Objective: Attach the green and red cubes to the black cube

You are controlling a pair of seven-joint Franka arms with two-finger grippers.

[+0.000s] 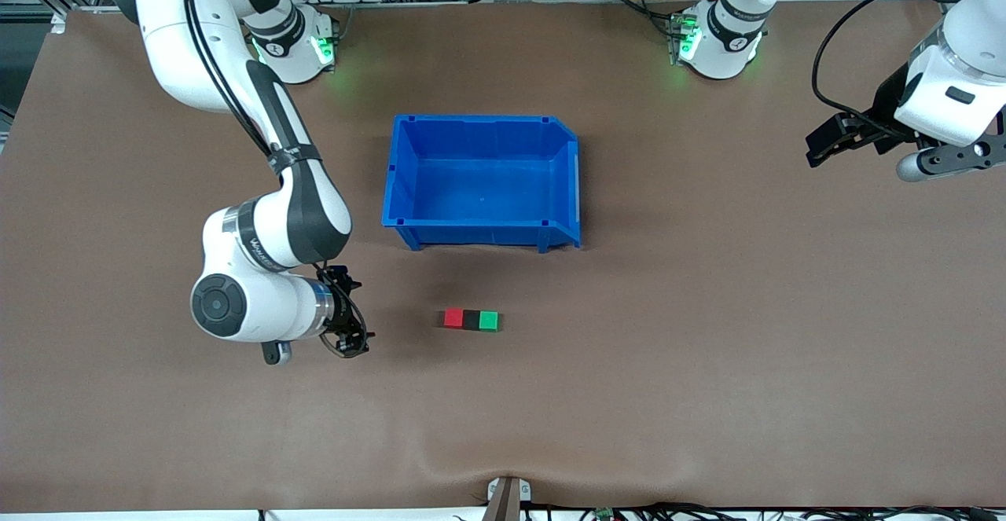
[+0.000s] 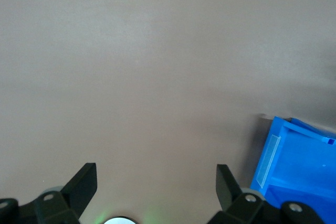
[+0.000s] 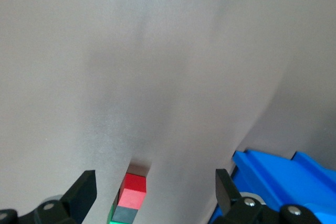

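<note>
Brown matting covers the whole table point(image 1: 707, 364), with the two arm bases standing along its 12 o'clock edge in the front view. Near the middle sits a blue bin point(image 1: 401, 183), open at the top.

Nearer to the front camera than the bin, at about its 6 o'clock, three small cubes lie in one row on the mat, touching face to face. The red cube point(image 1: 453, 317) is at the end toward the right arm, the black cube point(image 1: 471, 319) is in the middle, and the green cube point(image 1: 489, 320) is at the end toward the left arm. In the right wrist view the same row shows end-on, red uppermost, with the blue bin at one corner.

The right gripper point(image 1: 351, 331) hangs low over bare mat at the cubes' 9 o'clock, clearly apart from them. Its fingers point(image 3: 84, 190) are spread wide with nothing between them.

The left gripper point(image 1: 821, 144) waits high over the mat toward the left arm's end of the table, at the bin's 3 o'clock and well apart from it. Its fingers point(image 2: 86, 182) also stand wide apart and hold nothing.
</note>
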